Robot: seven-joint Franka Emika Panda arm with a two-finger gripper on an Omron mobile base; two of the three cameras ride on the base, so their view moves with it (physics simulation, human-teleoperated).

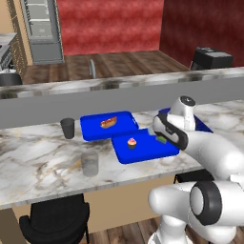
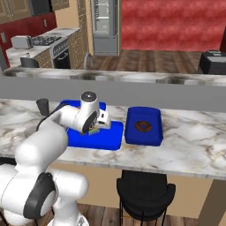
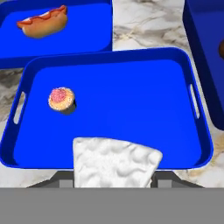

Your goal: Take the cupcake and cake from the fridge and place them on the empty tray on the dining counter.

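The gripper (image 3: 114, 183) is mostly lost behind the cake (image 3: 114, 162) it grips: from the hand view the white top of the slice covers the fingertips, and only grey stubs poke out either side. From the left base view the arm hides nearly all of the slice, leaving a sliver of green and orange (image 1: 162, 139) at the wrist. The cake hangs over the near edge of the tray (image 3: 131, 92); whether it touches the tray floor I cannot tell.

The cupcake (image 3: 61, 99) stands on the tray's left part, well apart from the slice. Behind it lies a second tray with a hot dog (image 3: 43, 21), cut off at the top of the hand view. A third tray (image 2: 143, 126) to the right holds a brown donut.

All three sit on the counter (image 1: 38, 162), marble with brown veins, beside a dark cup (image 1: 68, 128) and a clear glass (image 1: 89, 163). Beyond it runs a raised marble ledge, then wood floor, red walls and the fridge (image 1: 42, 29) far back.
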